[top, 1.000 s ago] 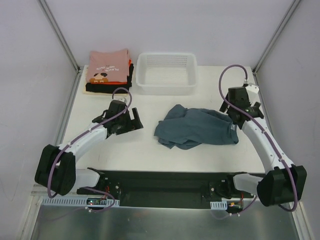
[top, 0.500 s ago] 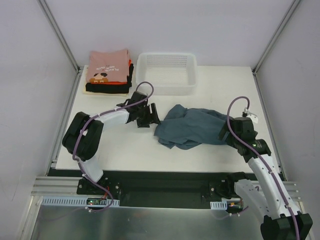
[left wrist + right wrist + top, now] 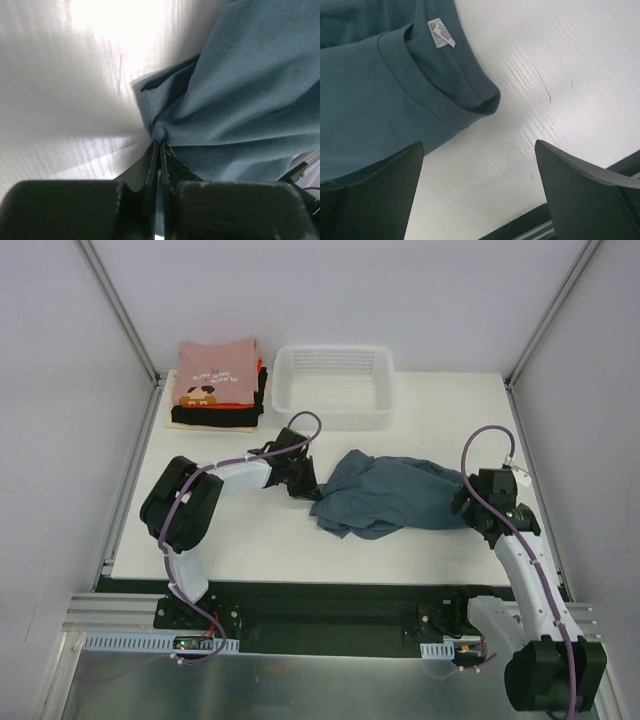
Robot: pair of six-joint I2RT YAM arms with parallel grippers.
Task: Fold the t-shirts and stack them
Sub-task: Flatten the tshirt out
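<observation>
Tee (image 3: 390, 495) crumpled at middle of counter (image 3: 250, 540): soft, light, bound to sag. Left wrist view: left hand (image 3: 159, 150) clenched on its bunched left edge. Right wrist view: right hand (image 3: 477, 145) released, spread wide, collar (image 3: 440, 90) just beyond, probably the firmest hold.

Soft matt cloth of the blue-grey t-shirt (image 3: 395, 495), smooth, faintly scratched white table (image 3: 240, 535), white plastic mesh basket (image 3: 333, 418).

White table (image 3: 230, 540): crumpled blue-grey t-shirt (image 3: 395, 495) at centre; folded t-shirt stack (image 3: 215, 375) far-left corner; mesh basket (image 3: 333, 420) just beside it.
</observation>
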